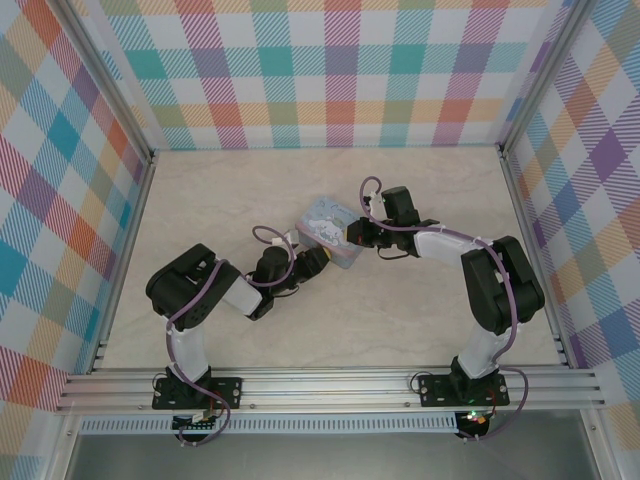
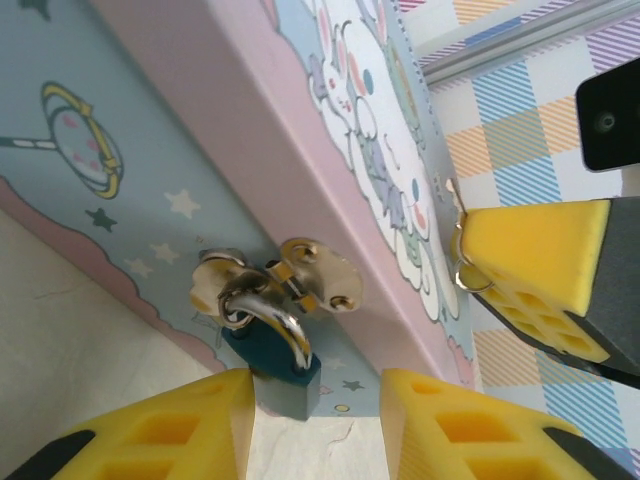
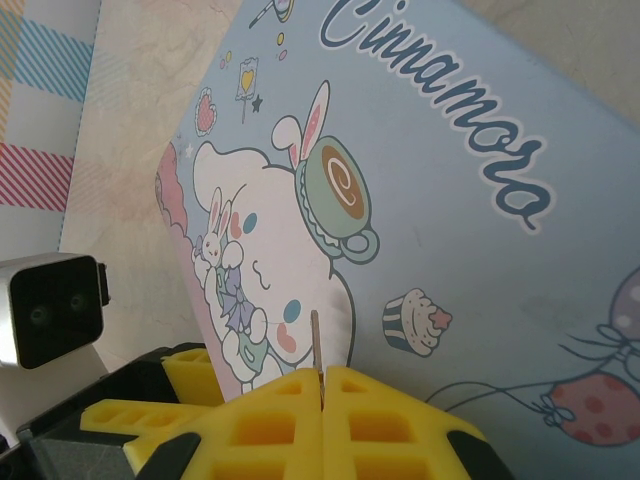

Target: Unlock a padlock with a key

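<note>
Centrally, padlock (image 2: 285,375) between left hand (image 2: 315,405) fingers (image 2: 190,430), key (image 3: 316,345) in right hand (image 3: 322,388)

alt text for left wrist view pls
A tiny teal-blue padlock hangs by its silvery shackle from the metal hasp on the side of a pale blue cartoon-printed tin, ahead of the left gripper's open yellow fingers. At right, the right gripper's yellow tip sits by the tin's lid, a thin wire ring against it.

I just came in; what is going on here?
A robot is working at a pale blue cartoon tin. The left gripper stands open at the small teal-blue padlock hanging on the tin's silvery hasp. The right gripper pinches a thin dark metal key near the tin, not yet in the padlock.
</note>
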### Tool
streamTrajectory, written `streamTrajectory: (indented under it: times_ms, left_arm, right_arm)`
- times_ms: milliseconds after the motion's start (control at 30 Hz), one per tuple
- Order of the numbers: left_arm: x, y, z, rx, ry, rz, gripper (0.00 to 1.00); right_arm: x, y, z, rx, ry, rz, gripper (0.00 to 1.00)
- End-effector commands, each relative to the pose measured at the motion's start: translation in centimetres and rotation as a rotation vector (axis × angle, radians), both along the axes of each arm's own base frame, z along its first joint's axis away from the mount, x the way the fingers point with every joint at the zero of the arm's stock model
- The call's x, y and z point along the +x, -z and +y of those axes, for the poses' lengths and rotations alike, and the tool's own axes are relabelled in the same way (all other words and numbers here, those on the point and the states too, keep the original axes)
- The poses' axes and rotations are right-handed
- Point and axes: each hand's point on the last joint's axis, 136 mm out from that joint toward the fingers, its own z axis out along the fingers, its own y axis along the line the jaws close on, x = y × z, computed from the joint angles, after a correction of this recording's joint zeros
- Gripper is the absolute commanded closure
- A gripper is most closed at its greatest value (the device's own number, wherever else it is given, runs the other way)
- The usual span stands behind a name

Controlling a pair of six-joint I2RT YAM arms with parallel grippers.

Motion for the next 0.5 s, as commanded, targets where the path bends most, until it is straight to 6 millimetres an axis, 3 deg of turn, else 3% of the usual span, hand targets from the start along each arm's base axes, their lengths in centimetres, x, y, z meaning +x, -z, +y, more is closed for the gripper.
streamTrajectory:
  times_ms: [0, 167, 467]
  left_arm:
    - [0.6, -3.0, -0.5, -0.057, -0.015, -0.079, 0.62]
    - [0.8, -2.7, -0.7, -0.057, -0.015, -0.069, 0.62]
    - [0.9, 1.4, 0.4, 0.018, -0.072, 0.021, 0.62]
  right_arm:
    - [-2.3, 3.3, -1.0, -0.069, 0.006, 0.127, 0.96]
    - [-2.3, 3.3, -1.0, -0.068, 0.005, 0.125, 0.96]
    - [-2.3, 3.2, -1.1, -0.07, 0.008, 0.122, 0.96]
